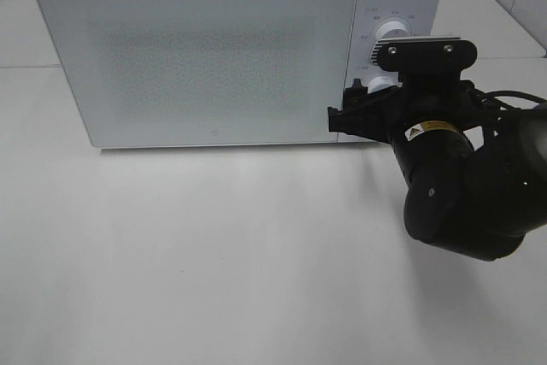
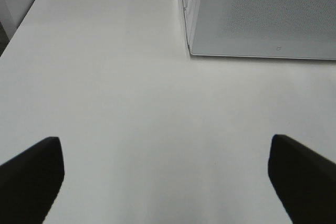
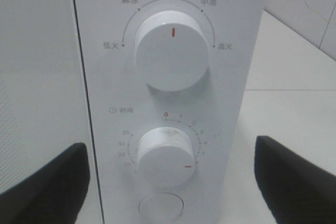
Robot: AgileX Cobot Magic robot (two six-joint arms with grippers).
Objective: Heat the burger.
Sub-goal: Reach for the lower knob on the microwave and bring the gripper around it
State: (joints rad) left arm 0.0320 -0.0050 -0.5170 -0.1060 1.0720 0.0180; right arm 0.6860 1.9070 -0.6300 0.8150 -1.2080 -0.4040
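Glossy white boxy microwave; right gripper spread wide before round timer knob; left gripper spread, empty.

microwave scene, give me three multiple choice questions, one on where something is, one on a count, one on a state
1. Where is the right gripper?
A) in front of the microwave's control panel
B) on top of the microwave
C) behind the microwave

2. How many round knobs are on the panel?
A) one
B) two
C) four

3. The microwave's door is:
A) wide open
B) half open
C) closed

Answers:
1 A: the right wrist view faces the panel close up, and the exterior high view shows the arm in front of it.
2 B: an upper knob and a lower knob show on the panel.
3 C: the door sits flush with the microwave's front in the exterior high view.
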